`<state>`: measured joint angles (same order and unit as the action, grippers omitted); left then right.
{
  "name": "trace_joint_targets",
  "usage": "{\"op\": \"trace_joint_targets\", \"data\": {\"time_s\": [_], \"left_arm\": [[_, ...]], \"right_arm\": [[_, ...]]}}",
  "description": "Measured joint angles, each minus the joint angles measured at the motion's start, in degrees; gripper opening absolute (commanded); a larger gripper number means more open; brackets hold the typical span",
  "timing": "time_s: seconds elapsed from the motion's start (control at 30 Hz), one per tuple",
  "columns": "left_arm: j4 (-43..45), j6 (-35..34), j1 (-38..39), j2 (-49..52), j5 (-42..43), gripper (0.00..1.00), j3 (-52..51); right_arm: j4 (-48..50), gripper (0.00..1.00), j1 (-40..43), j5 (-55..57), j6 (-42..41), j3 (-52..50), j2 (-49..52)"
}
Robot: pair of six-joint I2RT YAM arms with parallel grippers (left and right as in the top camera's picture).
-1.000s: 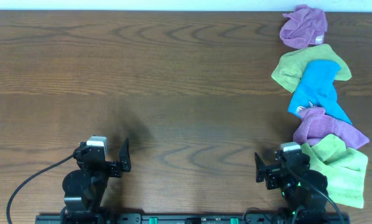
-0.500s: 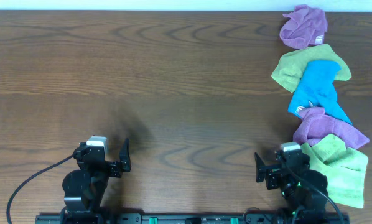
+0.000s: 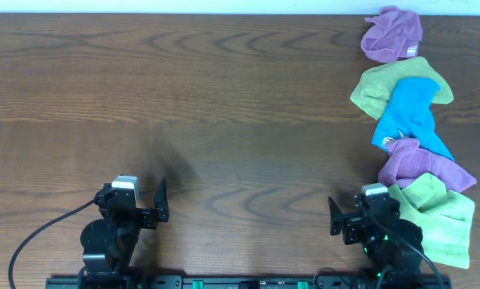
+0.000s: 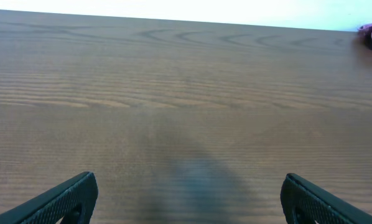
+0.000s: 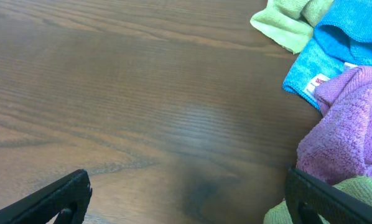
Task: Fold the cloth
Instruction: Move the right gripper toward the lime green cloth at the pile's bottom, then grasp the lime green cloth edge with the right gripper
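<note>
Wide open and empty: left gripper [image 4: 187, 194] and right gripper [image 5: 186, 190]; lime-green cloth [image 3: 450, 229] lies overlapped by a purple cloth [image 3: 423, 167]; a careless grasp could drag both.

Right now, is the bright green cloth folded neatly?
No: the cloth lies rumpled and bunched, touching a purple cloth.

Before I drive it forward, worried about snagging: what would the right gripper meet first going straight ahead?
Bare table ahead of the right gripper; its right finger would probably brush the purple cloth first, depth unclear.
</note>
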<state>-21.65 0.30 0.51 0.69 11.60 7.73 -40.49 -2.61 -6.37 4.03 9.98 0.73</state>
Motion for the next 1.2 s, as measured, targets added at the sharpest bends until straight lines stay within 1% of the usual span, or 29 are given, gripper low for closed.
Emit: {"op": "trace_joint_targets", "data": {"time_s": [0.33, 0.4, 0.47, 0.53, 0.57, 0.63, 0.7, 0.77, 0.8, 0.83, 0.9, 1.07, 1.2], "left_arm": [[0.0, 0.0, 0.0, 0.0, 0.0, 0.95, 0.0], [0.0, 0.0, 0.0, 0.0, 0.0, 0.96, 0.0], [0.0, 0.0, 0.0, 0.0, 0.0, 0.95, 0.0], [0.0, 0.0, 0.0, 0.0, 0.0, 0.95, 0.0], [0.0, 0.0, 0.0, 0.0, 0.0, 0.95, 0.0], [0.0, 0.0, 0.0, -0.1, 0.0, 0.95, 0.0], [0.0, 0.0, 0.0, -0.1, 0.0, 0.96, 0.0], [0.0, 0.0, 0.0, -0.1, 0.0, 0.96, 0.0], [0.0, 0.0, 0.0, -0.1, 0.0, 0.95, 0.0], [0.0, 0.0, 0.0, 0.0, 0.0, 0.95, 0.0], [0.0, 0.0, 0.0, -0.1, 0.0, 0.95, 0.0], [0.0, 0.0, 0.0, -0.1, 0.0, 0.95, 0.0], [0.0, 0.0, 0.0, -0.1, 0.0, 0.95, 0.0]], "right_arm": [[0.0, 0.99, 0.0, 0.0, 0.0, 0.0, 0.0], [1.5, 0.99, 0.0, 0.2, 0.0, 0.0, 0.0], [5.0, 0.99, 0.0, -0.4, 0.0, -0.2, 0.0], [12.2, 0.99, 0.0, -1.7, -0.2, -0.6, 0.0], [17.4, 0.99, 0.0, -2.2, -1.1, -0.8, 0.0], [27.3, 0.99, 0.0, -2.4, -4.6, -0.9, 0.0], [33.6, 0.99, 0.0, -1.0, -8.9, -0.7, 0.5], [35.1, 0.99, 0.1, 1.6, -13.6, 0.5, 3.5], [34.1, 0.99, 0.7, 3.5, -17.4, 2.8, 8.1], [32.1, 0.99, 1.4, 4.3, -19.4, 4.8, 10.9], [25.0, 0.99, 3.5, 5.4, -23.1, 11.5, 18.8], [1.2, 0.99, 7.6, 6.6, -27.9, 27.9, 38.0], [-12.5, 0.95, 9.2, 7.3, -29.5, 37.3, 51.1]]}}
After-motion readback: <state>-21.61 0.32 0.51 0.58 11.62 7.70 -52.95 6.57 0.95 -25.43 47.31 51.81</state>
